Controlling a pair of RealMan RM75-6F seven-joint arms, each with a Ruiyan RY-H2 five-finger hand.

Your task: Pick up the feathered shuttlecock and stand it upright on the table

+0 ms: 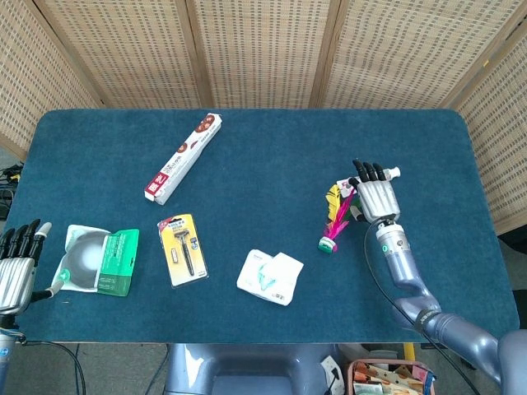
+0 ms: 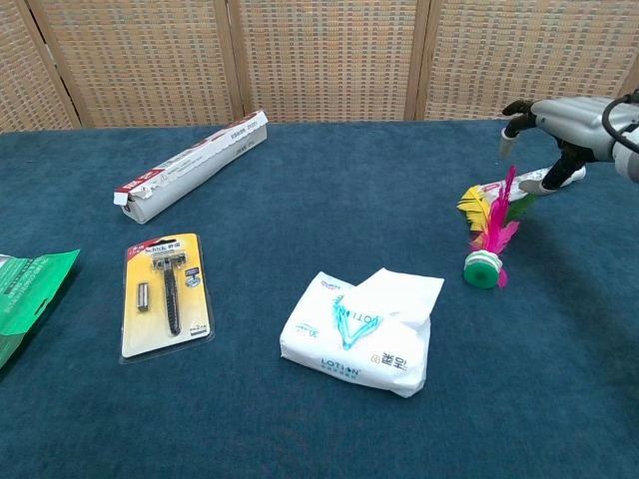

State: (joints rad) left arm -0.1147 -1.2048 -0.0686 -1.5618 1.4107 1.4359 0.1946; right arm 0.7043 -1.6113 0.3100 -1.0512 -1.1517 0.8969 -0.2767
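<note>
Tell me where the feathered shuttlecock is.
In the head view, the pink-and-yellow feathered shuttlecock lies right of centre on the table, beside the toothpaste tube, just left of the right hand.

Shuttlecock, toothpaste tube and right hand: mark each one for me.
shuttlecock [image 2: 485,268], chest view, on its green base.
toothpaste tube [image 1: 347,183], head view, on the end left of the hand.
right hand [image 1: 377,198], head view, on the back of the hand.

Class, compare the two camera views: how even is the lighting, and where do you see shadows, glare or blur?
Head view: soft, even light, no glare, faint shadow beside the shuttlecock. Chest view: sharp on the tissue pack, a dim shadow along its near edge; the right robot hand looks slightly soft at the frame edge.
</note>
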